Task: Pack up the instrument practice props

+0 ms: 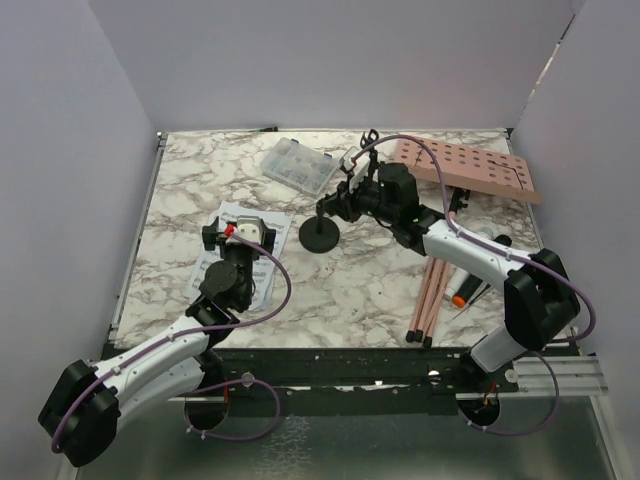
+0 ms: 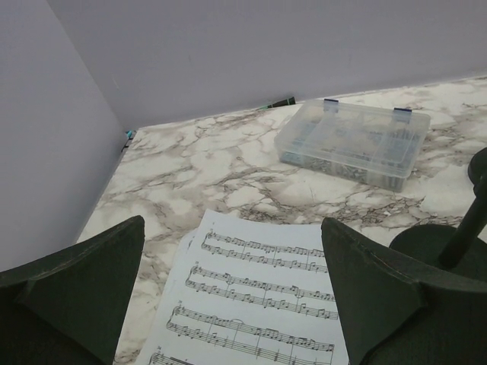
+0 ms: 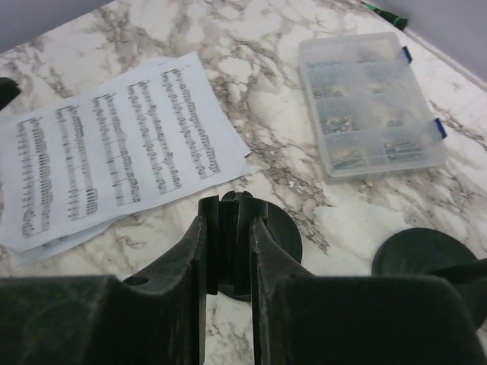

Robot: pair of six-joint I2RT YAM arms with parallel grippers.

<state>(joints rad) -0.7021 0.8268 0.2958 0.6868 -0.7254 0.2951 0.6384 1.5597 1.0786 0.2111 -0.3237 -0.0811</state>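
Step in hand: pick-up of 1 mic holder [image 1: 320, 237], judged from the grip; the rest of the packing looks not yet done.
Right end effector [image 3: 227, 207]: clamped on the holder's upright black stem, above its round base; base appears to sit on the worktop [image 1: 180, 190].
Left end effector [image 2: 232, 226]: fingers spread wide, nothing between them; poised well above the sheet-music pages [image 2: 259, 304], contact not evident.
Second mic holder [image 3: 422, 255]: round base standing near the held one, ungripped.
Pink board [image 1: 470, 168]: lying at the far right of the worktop; tripod legs [image 1: 432, 290] loose in front of it, beside the right arm.
Clear compartment box [image 1: 298, 165]: lid closed, far centre, small parts inside; not evidently meant for props.
Destination: no case or bag in view; cannot tell where props go.
Next move calls for: opening the right end effector to let go of the holder, no tilt, wide berth from the second holder; weight likely low in the base.
Follow-on: edge pinch on the pages by the left end effector; thin sheets, likely hard to raise.
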